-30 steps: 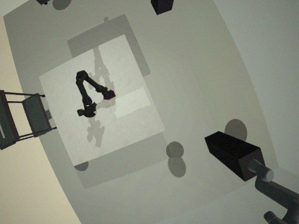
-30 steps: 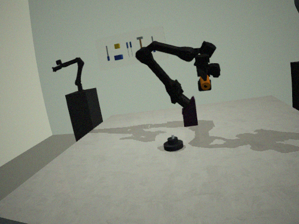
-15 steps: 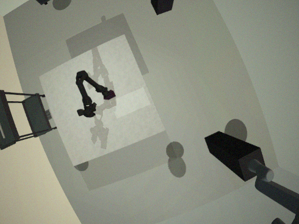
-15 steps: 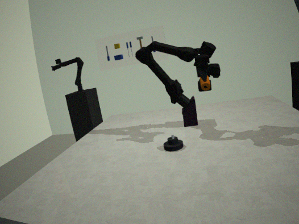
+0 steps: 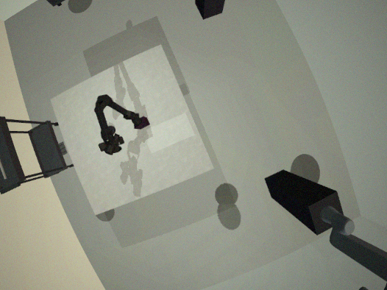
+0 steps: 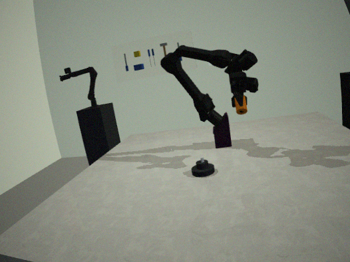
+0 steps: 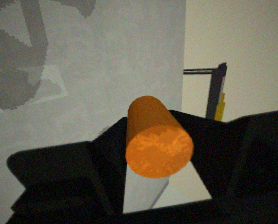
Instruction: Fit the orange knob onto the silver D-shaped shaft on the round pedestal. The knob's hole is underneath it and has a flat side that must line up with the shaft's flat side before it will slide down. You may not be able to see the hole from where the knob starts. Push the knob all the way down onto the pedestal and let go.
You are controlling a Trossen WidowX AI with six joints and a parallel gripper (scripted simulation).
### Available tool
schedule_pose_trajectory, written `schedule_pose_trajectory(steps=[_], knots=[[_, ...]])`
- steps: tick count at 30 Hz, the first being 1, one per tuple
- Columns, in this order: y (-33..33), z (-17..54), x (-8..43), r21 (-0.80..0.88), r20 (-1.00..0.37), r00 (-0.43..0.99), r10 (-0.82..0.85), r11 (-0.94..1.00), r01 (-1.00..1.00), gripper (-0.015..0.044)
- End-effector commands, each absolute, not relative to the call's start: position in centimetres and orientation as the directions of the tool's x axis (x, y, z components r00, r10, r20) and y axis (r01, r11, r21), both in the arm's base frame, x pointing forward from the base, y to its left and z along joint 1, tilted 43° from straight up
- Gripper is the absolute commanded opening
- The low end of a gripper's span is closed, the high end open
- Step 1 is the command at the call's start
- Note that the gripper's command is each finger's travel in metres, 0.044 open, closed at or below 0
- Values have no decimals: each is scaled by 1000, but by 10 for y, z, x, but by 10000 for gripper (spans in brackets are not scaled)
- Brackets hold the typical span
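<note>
Across the pale counter, my tool grips the orange knob well above the surface, apart from the pedestal.

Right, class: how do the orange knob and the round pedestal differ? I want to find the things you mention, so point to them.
The knob (image 6: pixel 241 106) (image 7: pixel 159 151) is orange; the pedestal (image 6: pixel 203 171) is black.
The knob is held up in the pincer (image 6: pixel 241 103); the pedestal stands on the table.
The knob has a hole in its end, while the pedestal carries an upright silver shaft (image 6: pixel 201 160).
Both are round.

A robot workshop, with tools on a wall board.
</note>
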State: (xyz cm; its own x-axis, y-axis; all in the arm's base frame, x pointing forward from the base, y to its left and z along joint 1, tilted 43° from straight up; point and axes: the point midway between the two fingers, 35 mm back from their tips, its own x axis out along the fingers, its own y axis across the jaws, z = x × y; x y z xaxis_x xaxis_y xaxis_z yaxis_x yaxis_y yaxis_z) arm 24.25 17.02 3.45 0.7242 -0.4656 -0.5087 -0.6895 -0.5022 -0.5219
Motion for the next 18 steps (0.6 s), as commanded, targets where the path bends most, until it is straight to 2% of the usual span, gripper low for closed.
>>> schedule_pose_trajectory(steps=[1,18], knots=[[168,30,247,-483,-556,659,-507,-448,-752,0],[144,7,262,-208,-704,282,-652,-190,-959,0]])
